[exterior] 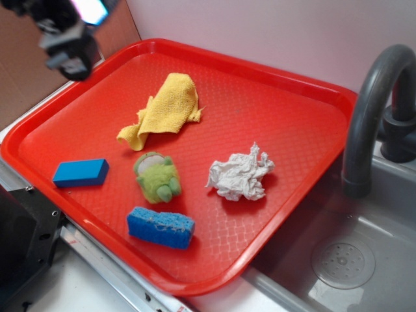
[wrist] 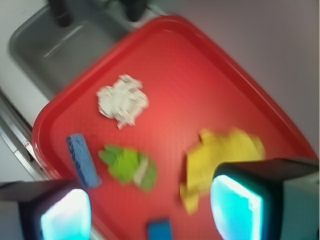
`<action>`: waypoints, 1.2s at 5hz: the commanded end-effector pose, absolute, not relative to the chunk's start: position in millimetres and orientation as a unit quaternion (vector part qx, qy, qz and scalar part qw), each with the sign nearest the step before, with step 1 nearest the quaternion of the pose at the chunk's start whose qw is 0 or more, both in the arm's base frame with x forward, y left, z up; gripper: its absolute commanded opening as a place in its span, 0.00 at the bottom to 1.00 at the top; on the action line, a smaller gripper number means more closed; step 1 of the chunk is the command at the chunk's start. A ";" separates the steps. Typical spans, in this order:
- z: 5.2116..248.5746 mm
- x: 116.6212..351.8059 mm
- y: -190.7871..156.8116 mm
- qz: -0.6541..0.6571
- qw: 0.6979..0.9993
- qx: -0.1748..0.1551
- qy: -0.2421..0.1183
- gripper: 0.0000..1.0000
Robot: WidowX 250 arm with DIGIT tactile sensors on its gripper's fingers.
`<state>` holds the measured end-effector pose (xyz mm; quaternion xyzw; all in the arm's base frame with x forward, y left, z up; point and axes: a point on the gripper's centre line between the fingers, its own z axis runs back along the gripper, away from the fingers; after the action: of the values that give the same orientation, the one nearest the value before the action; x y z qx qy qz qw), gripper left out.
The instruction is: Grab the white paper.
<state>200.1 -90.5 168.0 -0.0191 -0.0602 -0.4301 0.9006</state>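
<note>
The paper (exterior: pixel 239 175) lies loose on the right half of the red tray (exterior: pixel 292 110), apart from the green plush (exterior: pixel 157 177), the sponge (exterior: pixel 160 227) and the yellow cloth (exterior: pixel 166 108). The gripper (exterior: pixel 67 40) hangs high over the tray's far left corner, blurred in the exterior view; the wrist view shows its fingers (wrist: pixel 235 207) spread wide with nothing between them.

The step in hand looks like the approach. To do it well, the arm should cross above the cloth and plush without dipping, centre the open jaws over the wad (wrist: pixel 122 100), then descend straight until the fingertips flank its widest part near the tray floor. The jagged peaks will likely crush, so closing low and fully matters more than a gentle squeeze.
</note>
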 end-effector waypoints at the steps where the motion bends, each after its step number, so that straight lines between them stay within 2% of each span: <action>1: 138.2 230.4 -140.4 -0.602 0.793 -0.060 -0.073 1.00; 2: 124.2 235.9 -157.0 -0.632 0.769 -0.074 -0.060 1.00; 4: 84.0 231.6 -172.5 -0.598 0.798 -0.053 -0.055 1.00; 5: 72.6 225.9 -173.1 -0.595 0.800 -0.059 -0.044 1.00; 6: 50.6 219.4 -171.6 -0.562 0.826 -0.036 -0.035 1.00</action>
<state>226.3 -160.7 39.4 -0.0341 -0.0107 -0.5587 0.8286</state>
